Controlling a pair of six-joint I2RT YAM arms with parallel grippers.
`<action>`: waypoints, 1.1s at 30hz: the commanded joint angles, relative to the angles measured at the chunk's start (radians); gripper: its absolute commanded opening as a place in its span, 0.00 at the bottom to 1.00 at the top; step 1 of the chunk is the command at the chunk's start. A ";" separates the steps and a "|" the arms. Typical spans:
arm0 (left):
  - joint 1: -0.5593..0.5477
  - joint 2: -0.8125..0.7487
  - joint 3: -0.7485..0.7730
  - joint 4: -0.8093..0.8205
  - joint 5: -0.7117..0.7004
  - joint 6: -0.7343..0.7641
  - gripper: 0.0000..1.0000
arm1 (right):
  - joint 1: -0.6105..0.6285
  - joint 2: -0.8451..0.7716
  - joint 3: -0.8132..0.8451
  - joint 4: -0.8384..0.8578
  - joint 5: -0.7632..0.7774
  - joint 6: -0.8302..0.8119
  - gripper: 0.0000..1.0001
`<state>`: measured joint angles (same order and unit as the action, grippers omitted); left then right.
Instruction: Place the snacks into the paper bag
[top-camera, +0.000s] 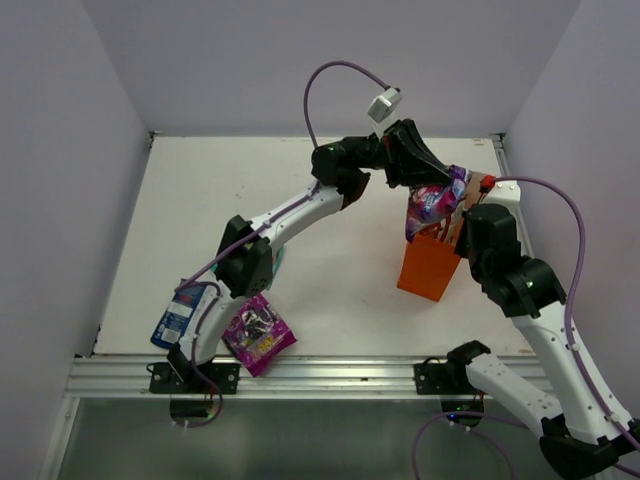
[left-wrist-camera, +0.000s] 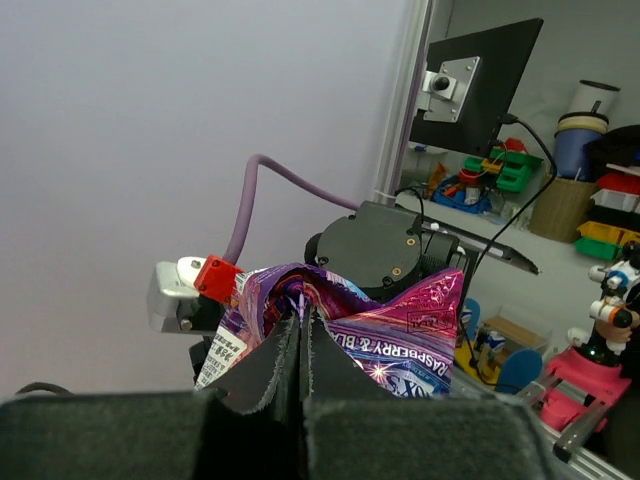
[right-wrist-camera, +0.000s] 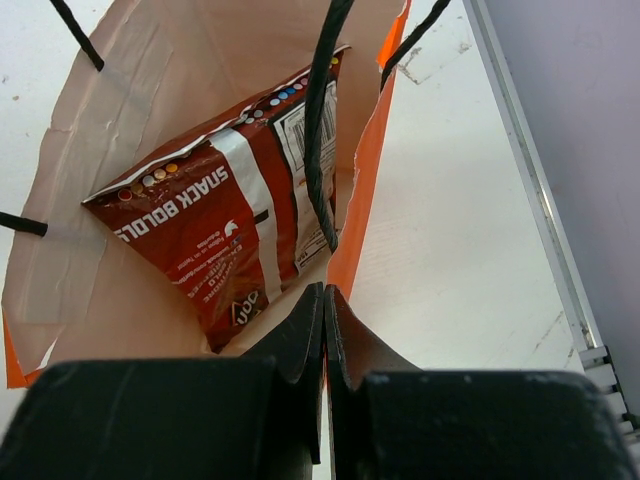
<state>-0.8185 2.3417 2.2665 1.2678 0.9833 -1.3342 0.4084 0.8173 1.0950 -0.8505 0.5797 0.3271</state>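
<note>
A blue-and-white packet and a purple packet lie unbagged on the tabletop, near left. The left hand is clamped on the magenta packet above the paper bag, which already holds the red chip bag. The right hand pinches the bag's rim, and a cord handle crosses its mouth.

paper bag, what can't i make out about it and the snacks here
- top view: inside the paper bag, blocked by magenta packet and right arm
- top view: blue-and-white packet, partly under the left arm
- left wrist view: magenta packet label, crumpled in the left claw
- right wrist view: bag floor, covered by the red chip bag
</note>
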 joint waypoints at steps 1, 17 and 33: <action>0.007 -0.015 -0.018 0.222 -0.022 -0.076 0.00 | 0.000 -0.001 0.002 0.033 -0.018 -0.017 0.00; 0.024 0.155 0.133 0.079 -0.015 -0.016 0.00 | 0.000 0.002 0.000 0.033 -0.024 -0.017 0.00; 0.032 0.222 0.140 -0.125 -0.103 0.206 0.00 | 0.000 0.000 -0.001 0.045 -0.052 -0.025 0.00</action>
<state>-0.7921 2.5828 2.3657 1.1877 0.9417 -1.2289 0.4084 0.8177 1.0946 -0.8444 0.5533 0.3199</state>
